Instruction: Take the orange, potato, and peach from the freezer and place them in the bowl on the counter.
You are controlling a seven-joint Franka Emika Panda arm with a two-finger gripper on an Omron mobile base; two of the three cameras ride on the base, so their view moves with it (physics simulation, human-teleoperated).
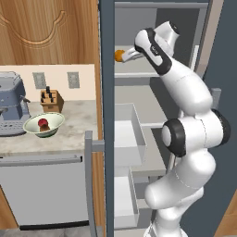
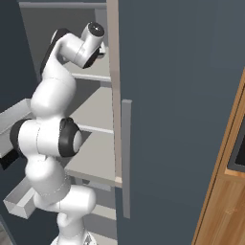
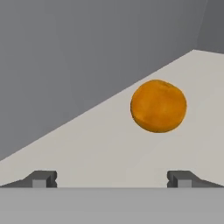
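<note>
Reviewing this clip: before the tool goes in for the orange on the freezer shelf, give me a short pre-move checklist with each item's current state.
1. Tool open wide enough for the orange: ok, jaws spread well apart.
2. Tool empty: ok, nothing between the fingertips.
3. Orange lined up with the tool: not ok, it sits right of centre in the hand view.
4. Orange resting free on the freezer shelf, nothing beside it: ok.
5. Bowl on the counter ready to receive: ok, it already holds the peach and a brown item that looks like the potato.
6. Clearance between the arm and the shelf above: cannot tell.
</note>
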